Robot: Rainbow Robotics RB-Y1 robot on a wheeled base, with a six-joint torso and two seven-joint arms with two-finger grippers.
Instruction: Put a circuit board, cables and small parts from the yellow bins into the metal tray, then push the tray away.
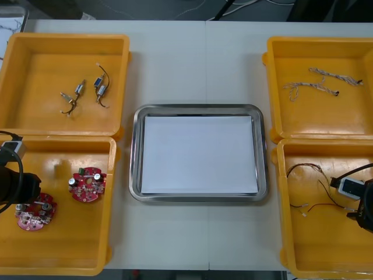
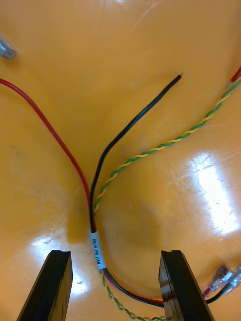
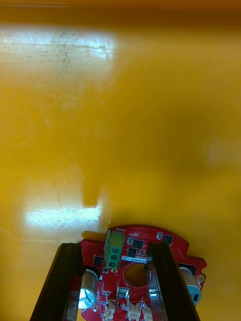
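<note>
While outside the tray (image 1: pixel 198 108) — two circuit boards (image 1: pixel 88 185), four yellow bins (image 1: pixel 35 55).

The front view's edge cuts my right gripper (image 1: pixel 362 214); the circuit board (image 3: pixel 133 246) and cables (image 2: pixel 98 248) run out of my wrist views.

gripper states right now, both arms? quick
Left gripper: down at a circuit board; part open.
Right gripper: open, astride the cables, holding nothing.
</note>
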